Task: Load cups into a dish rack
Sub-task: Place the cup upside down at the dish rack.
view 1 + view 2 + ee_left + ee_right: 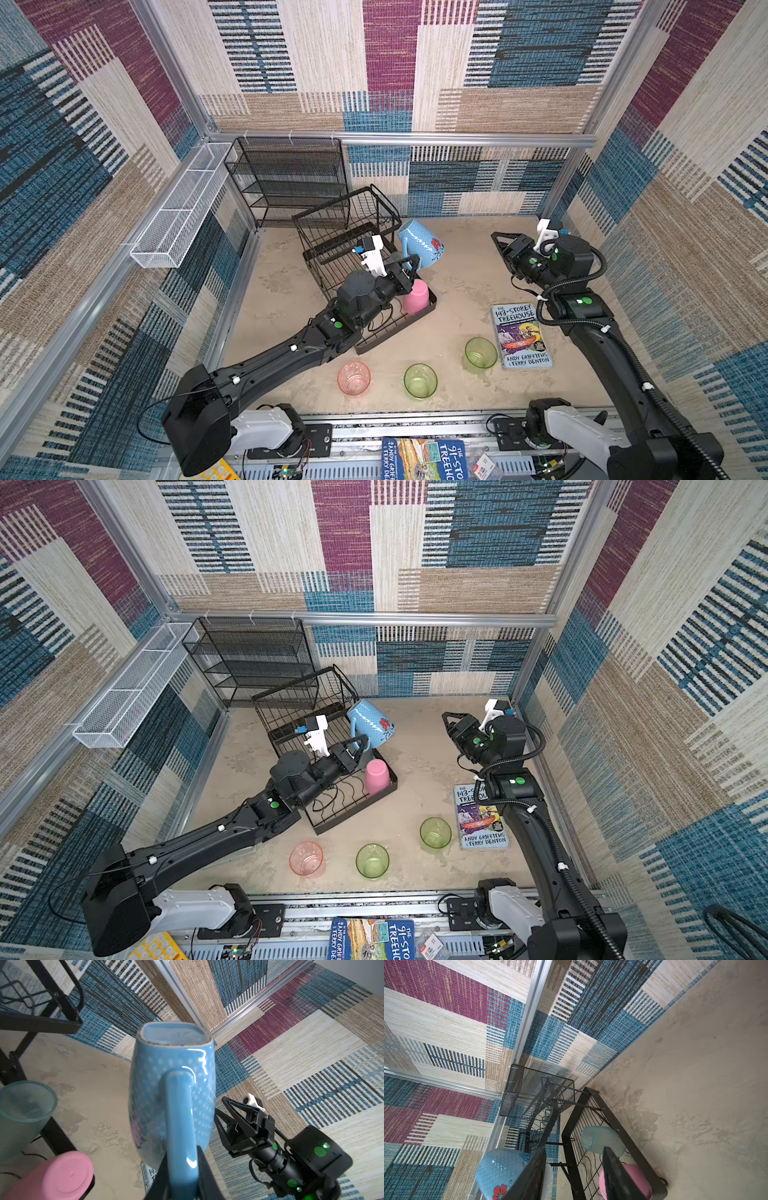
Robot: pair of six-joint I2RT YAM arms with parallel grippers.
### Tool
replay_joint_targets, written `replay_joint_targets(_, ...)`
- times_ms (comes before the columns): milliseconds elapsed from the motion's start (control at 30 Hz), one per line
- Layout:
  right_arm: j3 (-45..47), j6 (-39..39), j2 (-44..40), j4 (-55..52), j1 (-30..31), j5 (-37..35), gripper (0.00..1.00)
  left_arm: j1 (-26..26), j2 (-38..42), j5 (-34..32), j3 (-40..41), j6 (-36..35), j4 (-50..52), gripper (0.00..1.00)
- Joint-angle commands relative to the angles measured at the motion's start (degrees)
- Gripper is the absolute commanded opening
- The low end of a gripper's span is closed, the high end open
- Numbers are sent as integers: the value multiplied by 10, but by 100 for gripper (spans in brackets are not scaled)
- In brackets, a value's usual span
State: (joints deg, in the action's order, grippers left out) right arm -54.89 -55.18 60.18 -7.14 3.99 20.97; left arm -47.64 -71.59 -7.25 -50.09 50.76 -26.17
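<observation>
Cup-loading, mid-job: L gripper clamps blue mug by its handle, tilted at dish rack edge, near upturned pink cup in lower tray. Grey-teal tumbler, also in tray, is partly hidden behind L gripper and mug in both top views. R gripper gapes, empty.

The teal cup and pink cup run off the left wrist view's edge; a book is cropped by the lower edge in both top views, its title incomplete.
</observation>
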Motion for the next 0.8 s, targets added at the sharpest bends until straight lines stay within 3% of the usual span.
replay_joint_targets(0,-6,23,-1,6,1,-3,48,1,25,-28,15,-35,-3,3)
replay_joint_targets(467,-18,56,22,-1,0,5,47,0,124,-68,100,-81,90,2)
replay_joint_targets(767,-18,62,34,0,1,8,47,-9,162,-125,169,-129,91,2)
